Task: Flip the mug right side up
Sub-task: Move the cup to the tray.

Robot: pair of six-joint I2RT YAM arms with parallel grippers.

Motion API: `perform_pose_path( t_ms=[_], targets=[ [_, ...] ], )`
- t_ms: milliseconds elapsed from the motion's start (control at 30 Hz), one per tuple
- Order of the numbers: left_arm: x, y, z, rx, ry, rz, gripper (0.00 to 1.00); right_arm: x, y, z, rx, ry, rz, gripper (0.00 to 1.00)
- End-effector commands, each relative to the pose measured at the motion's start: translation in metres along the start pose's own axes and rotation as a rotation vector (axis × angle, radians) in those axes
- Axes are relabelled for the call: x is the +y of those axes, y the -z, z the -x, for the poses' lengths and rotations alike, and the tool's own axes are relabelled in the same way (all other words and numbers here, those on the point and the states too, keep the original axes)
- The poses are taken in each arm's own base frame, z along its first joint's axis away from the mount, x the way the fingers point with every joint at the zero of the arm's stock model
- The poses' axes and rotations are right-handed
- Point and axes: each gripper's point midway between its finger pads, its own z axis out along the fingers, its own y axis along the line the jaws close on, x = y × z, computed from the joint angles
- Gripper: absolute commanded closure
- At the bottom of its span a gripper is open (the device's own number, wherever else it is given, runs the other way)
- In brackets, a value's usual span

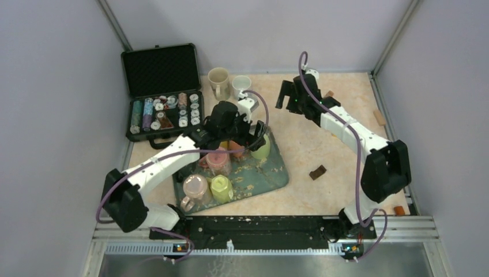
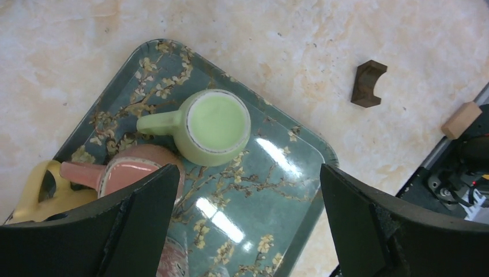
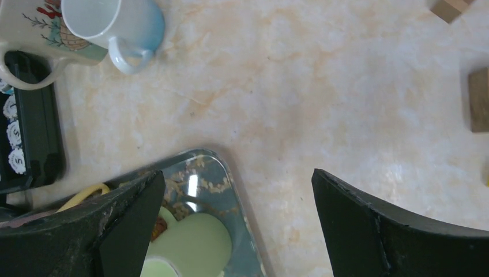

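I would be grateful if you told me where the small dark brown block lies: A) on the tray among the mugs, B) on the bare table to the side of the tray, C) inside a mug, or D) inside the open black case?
B: the dark block lies on the bare table, a little way off the tray and not touching it.

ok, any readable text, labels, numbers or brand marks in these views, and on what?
No text reads cleanly.
White round chips in the open black foam-lined case: one printed mark each, too blurred to read.
Cream mug with printed picture: artwork only, no words visible.
Teal blossom-patterned tray: no text.
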Motion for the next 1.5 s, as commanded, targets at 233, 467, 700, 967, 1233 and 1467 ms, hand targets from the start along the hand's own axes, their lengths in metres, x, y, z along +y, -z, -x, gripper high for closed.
perform_pose_path(
  t_ms=[233, 467, 700, 967, 1233, 1467],
  targets=[
    [0.006, -0.046, 0.029, 0.030, -0.019, -0.020, 0.02, -0.041, 0.081, 0.007, -0.180, -0.178, -0.008, 0.01],
    [0.021, -0.066, 0.032, 0.072, 0.036, -0.099, 0.02, -0.063, 0.119, 0.002, -0.250, -0.196, -0.017, 0.01],
    [0.036, -0.083, 0.031, 0.106, 0.112, -0.190, 0.02, -0.070, 0.141, 0.007, -0.291, -0.183, -0.013, 0.01],
    [0.028, -0.091, 0.009, 0.186, 0.221, -0.210, 0.02, -0.073, 0.150, 0.003, -0.294, -0.181, -0.005, 0.01],
    [0.018, -0.087, -0.006, 0.205, 0.279, -0.166, 0.02, -0.075, 0.151, -0.003, -0.284, -0.174, -0.005, 0.01],
    [0.006, -0.077, -0.014, 0.203, 0.326, -0.146, 0.02, -0.077, 0.153, -0.006, -0.283, -0.174, -0.006, 0.01]
  ],
)
